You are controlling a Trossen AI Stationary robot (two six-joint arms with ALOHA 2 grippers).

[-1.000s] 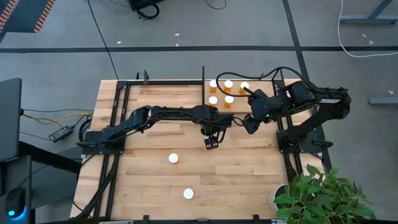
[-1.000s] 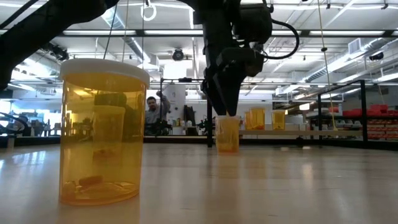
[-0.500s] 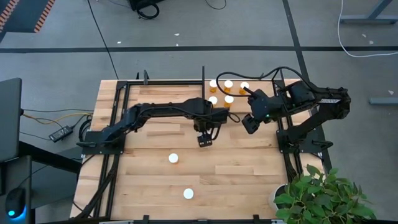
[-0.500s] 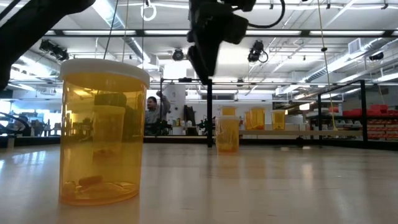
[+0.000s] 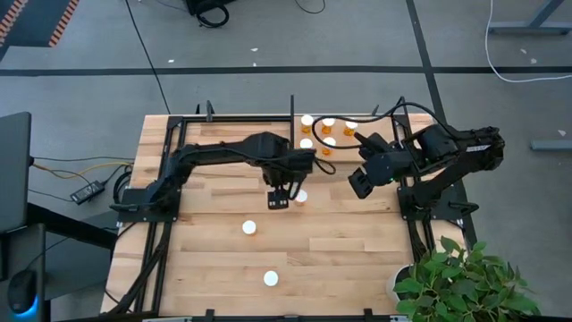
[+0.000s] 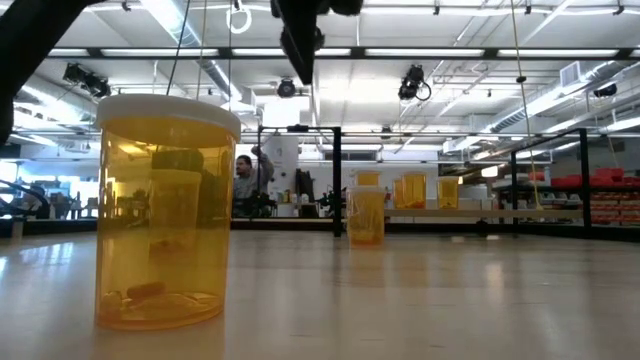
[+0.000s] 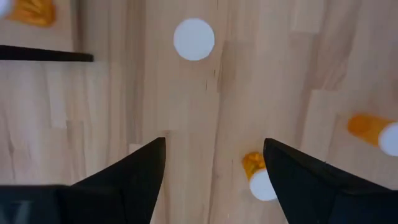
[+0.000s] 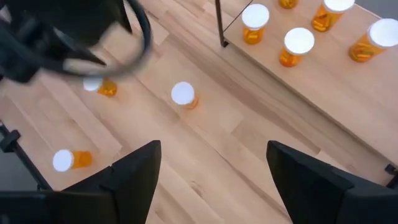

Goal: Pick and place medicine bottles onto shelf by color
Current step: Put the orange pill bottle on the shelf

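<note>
Several orange medicine bottles with white caps stand on the pale shelf (image 5: 340, 159) at the table's far right, among them one (image 5: 328, 123) and another (image 8: 297, 43). Three more stand on the planked tabletop: one (image 5: 301, 196) just right of my left gripper (image 5: 278, 201), one (image 5: 249, 227) nearer, and one (image 5: 271, 278) near the front edge. My left gripper is open and raised above the table (image 6: 300, 50); its wrist view shows it (image 7: 214, 143) over planks with bottles on them. My right gripper (image 5: 357, 183) is open and hovers at the shelf's near edge (image 8: 214, 146).
Black metal bars (image 5: 292, 116) frame the shelf and run along the table's left and right sides. A plant (image 5: 456, 277) sits at the near right corner. In the low view the front bottle (image 6: 165, 210) looms large, and a person (image 6: 243, 178) shows in the room beyond.
My left gripper has risen from the cap of the bottle at mid-table and moved toward the table's left. That bottle has stayed standing on the planks where it was, now uncovered beside the gripper.
</note>
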